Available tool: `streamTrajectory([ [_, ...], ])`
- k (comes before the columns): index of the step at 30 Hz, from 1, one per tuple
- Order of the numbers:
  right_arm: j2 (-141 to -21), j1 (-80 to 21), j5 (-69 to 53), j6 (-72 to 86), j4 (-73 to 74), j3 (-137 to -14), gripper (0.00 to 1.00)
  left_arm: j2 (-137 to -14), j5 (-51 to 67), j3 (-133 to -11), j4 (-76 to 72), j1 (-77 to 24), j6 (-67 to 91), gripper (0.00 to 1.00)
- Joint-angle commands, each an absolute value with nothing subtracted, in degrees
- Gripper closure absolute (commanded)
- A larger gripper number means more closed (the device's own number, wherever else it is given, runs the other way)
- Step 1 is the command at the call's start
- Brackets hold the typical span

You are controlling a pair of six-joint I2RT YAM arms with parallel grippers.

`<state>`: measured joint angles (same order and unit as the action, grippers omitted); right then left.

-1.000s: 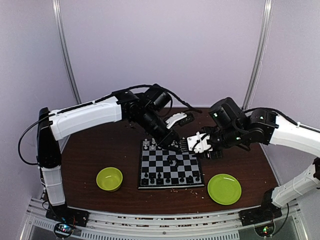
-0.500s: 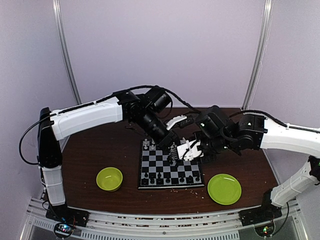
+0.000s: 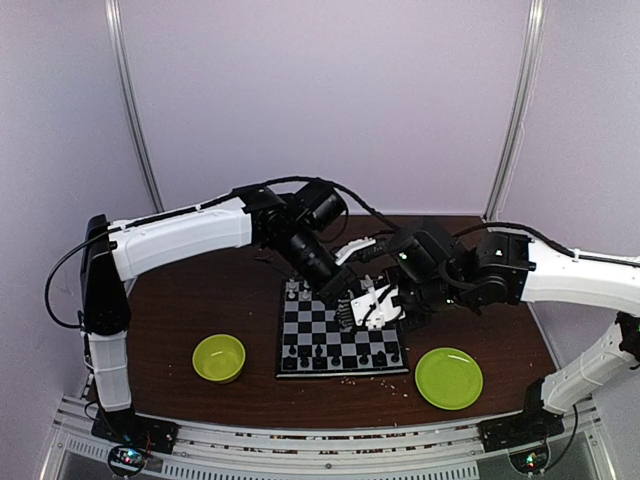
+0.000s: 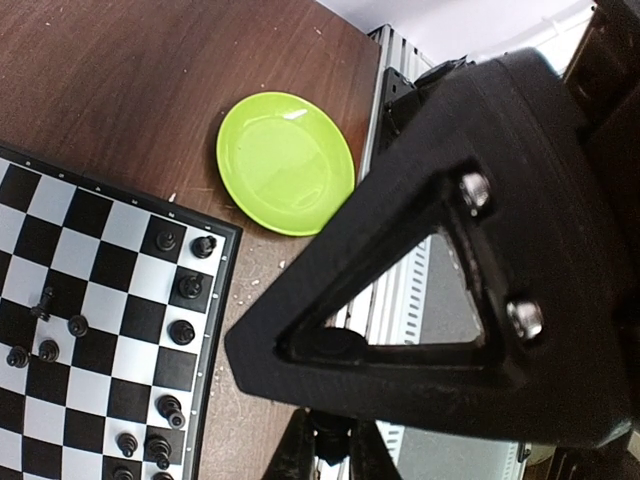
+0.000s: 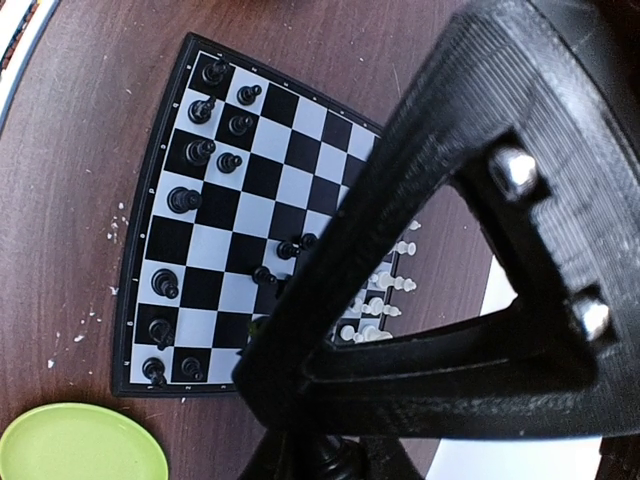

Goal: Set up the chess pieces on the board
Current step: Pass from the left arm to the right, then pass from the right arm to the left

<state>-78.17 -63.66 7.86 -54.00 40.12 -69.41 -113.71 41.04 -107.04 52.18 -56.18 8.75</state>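
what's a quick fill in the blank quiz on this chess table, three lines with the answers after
1. In the top view, the bowl left of the board is lime ____.
2. In the top view, the plate lies to the board's ____.
3. The pieces lined along the board's near edge are ____.
Missing words: green; right; black.

Board (image 3: pixel 330 335): far corner hiding beneath left gripper (image 3: pixel 345 297), right gripper (image 3: pixel 374 305). Chess pieces (image 3: pixel 320 352): kinds reading too small overhead. Green plate (image 5: pixel 80 445): running off right wrist view's bottom edge.
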Motion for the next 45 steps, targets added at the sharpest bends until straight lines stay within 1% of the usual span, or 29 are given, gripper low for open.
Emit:
streamTrajectory([
  [1, -77.3, -63.9, 9.0, -52.4, 40.7, -69.3, 0.84, -114.1, 41.0, -108.0, 53.1, -55.6, 8.9, 0.93],
  [3, -76.7, -63.7, 8.8, -51.2, 40.5, -68.8, 0.85, -113.2, 38.9, -107.6, 53.1, -55.3, 8.6, 0.87],
  [6, -75.1, -62.2, 6.2, -48.1, 39.9, -67.2, 0.86, -109.4, 34.6, -104.4, 49.9, -55.0, 8.7, 0.75],
  [9, -72.8, -58.9, -0.1, -42.8, 40.0, -66.6, 0.88, -101.4, 31.3, -95.5, 40.2, -54.6, 10.3, 0.69],
  [10, -72.1, -56.8, -3.3, -41.0, 40.2, -66.7, 0.88, -98.4, 29.8, -92.2, 34.6, -54.6, 10.8, 0.67],
  [15, -69.3, -47.3, -23.4, -30.6, 41.1, -68.1, 0.88, -83.6, 16.1, -73.8, 10.8, -57.6, 8.1, 0.63],
  [17, -69.3, -44.2, -31.2, -27.8, 41.9, -69.0, 0.88, -79.8, 9.8, -68.0, 3.2, -59.7, 4.1, 0.62],
  [19, -70.1, -41.6, -38.9, -25.3, 42.7, -69.9, 0.88, -77.7, 7.2, -63.8, -2.5, -61.6, 0.9, 0.62],
  [22, -71.5, -38.9, -49.9, -21.6, 42.1, -70.3, 0.87, -78.0, 6.4, -62.2, -9.0, -63.0, -1.9, 0.61],
  [25, -72.9, -37.7, -54.1, -19.9, 41.5, -70.6, 0.87, -80.5, 7.4, -62.9, -13.9, -63.8, -2.4, 0.58],
  [30, -74.3, -37.3, -56.3, -20.0, 42.4, -70.9, 0.87, -84.9, 10.7, -65.3, -18.5, -63.8, 0.2, 0.56],
  [36, -74.1, -36.9, -56.9, -19.3, 41.6, -70.3, 0.87, -90.0, 19.4, -70.7, -15.4, -63.8, 1.5, 0.57],
  [45, -74.3, -36.0, -57.4, -19.0, 40.9, -69.6, 0.87, -91.1, 21.7, -72.7, -12.4, -63.8, 0.9, 0.6],
])
